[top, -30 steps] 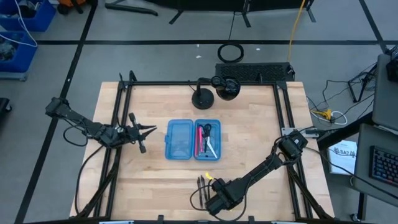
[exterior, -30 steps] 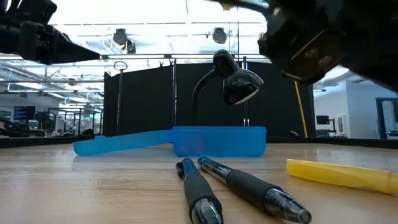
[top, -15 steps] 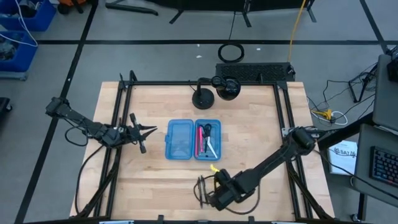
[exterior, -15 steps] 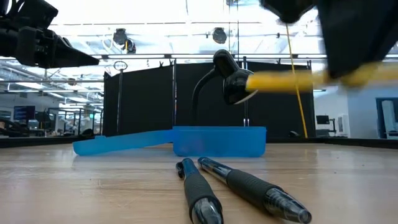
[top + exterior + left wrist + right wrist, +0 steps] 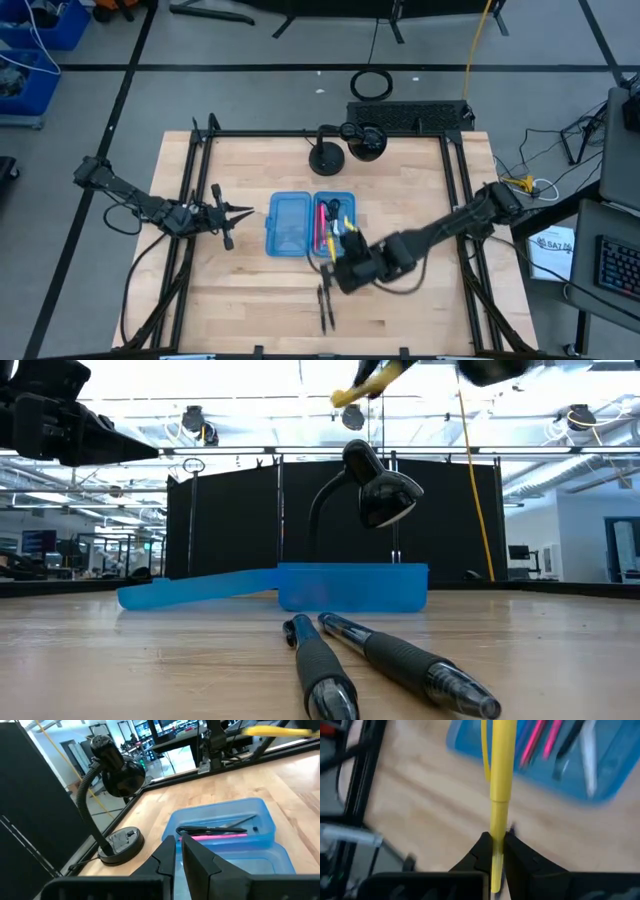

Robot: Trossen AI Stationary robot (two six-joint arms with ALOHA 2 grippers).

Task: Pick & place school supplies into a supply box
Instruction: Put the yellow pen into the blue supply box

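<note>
High view, right gripper (image 5: 345,250): just below centre of the frame, at the lower edge of the case's right half, clamped on a yellow pen (image 5: 348,232) whose tip reaches up over that half.
High view, supply box (image 5: 310,224): translucent blue pencil case lying open at centre; left half bare, right half holding pink pens (image 5: 324,224) and small scissors (image 5: 338,228).
High view, black pens (image 5: 325,305): two lying side by side on the wooden table (image 5: 250,300), lower centre, below the right gripper and apart from it.
High view, left gripper (image 5: 236,210): left of the case and apart from it, fingers together, holding nothing.
High view, desk lamp (image 5: 340,145): black, at the table's upper centre edge.
Low view: the yellow pen (image 5: 362,382) hangs tilted at the top centre, above the blue case (image 5: 350,587); the two black pens (image 5: 385,660) lie in the foreground; the lamp (image 5: 370,490) stands behind the case.
Left wrist view: closed dark fingers (image 5: 167,857) at bottom centre point toward the case (image 5: 260,820), with a pink pen (image 5: 217,836) inside; the yellow pen (image 5: 270,730) shows at upper right.
Right wrist view: fingers (image 5: 480,847) pinch the yellow pen (image 5: 501,780) at lower centre; it runs up over the case (image 5: 470,745) toward the pink pens (image 5: 535,742).
</note>
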